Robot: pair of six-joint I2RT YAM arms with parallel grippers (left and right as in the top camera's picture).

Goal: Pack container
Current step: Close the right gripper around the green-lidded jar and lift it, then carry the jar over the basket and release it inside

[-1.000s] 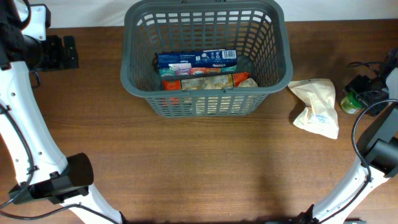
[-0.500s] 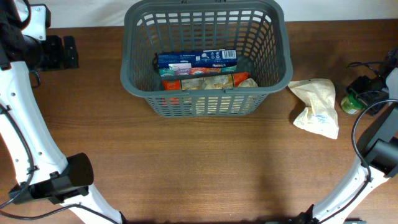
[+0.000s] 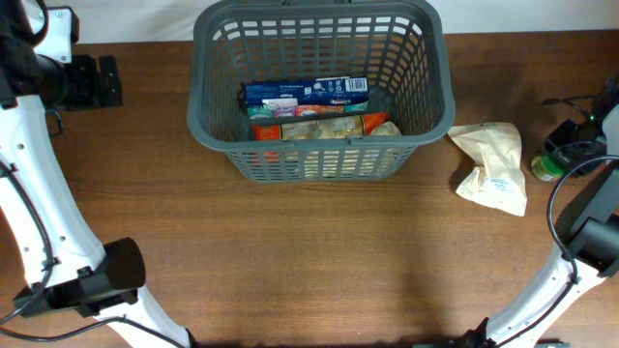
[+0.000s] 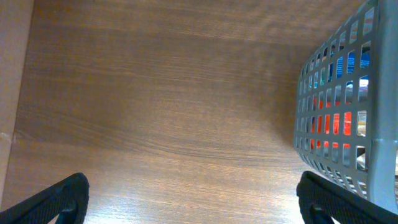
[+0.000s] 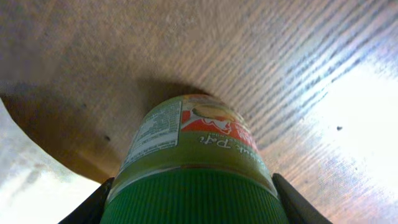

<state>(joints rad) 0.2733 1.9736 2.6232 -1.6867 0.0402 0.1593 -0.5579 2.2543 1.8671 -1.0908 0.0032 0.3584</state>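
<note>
The container, a large dark grey slotted basket, stands at the back middle of the table, and its side wall shows at the right of the left wrist view. Inside it lie a blue box and several other packets. A green-lidded jar stands at the far right. My right gripper is shut on that jar; in the right wrist view the gripper has a finger pressed on each side of the ribbed green lid, below the jar's label. My left gripper hangs open over bare table to the left of the container, and the left wrist view shows nothing in the gripper.
A crumpled beige paper bag lies between the container and the jar. Black cables trail at the far right edge. Both arms reach in from the front edge of the wooden table.
The right gripper's fingers have closed in on the jar's lid. The left arm and the container have not moved.
</note>
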